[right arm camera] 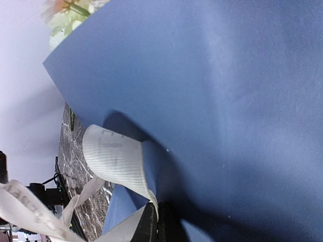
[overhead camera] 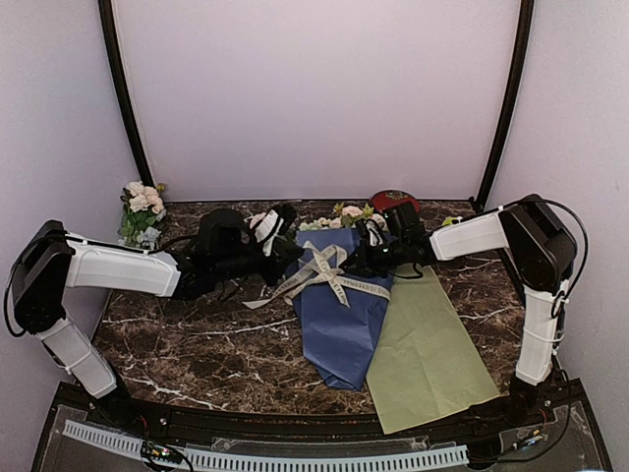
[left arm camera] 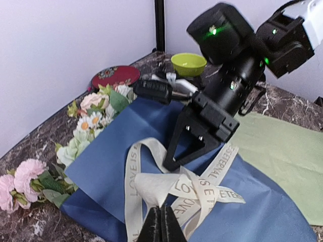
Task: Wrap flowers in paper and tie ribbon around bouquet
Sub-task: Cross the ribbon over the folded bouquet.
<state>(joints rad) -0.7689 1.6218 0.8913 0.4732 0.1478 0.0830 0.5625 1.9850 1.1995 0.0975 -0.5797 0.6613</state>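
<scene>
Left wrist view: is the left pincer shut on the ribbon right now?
Yes, the left pincer is closed, with a fold of the ribbon pinched at its tips above the blue paper.

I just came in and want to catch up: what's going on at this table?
Both arms are working on the ribbon across the bouquet, whose blue paper is wrapped around the flowers. The left gripper and the right gripper are each shut on a strand of ribbon. It is looped and crossed, but looks loose.
</scene>
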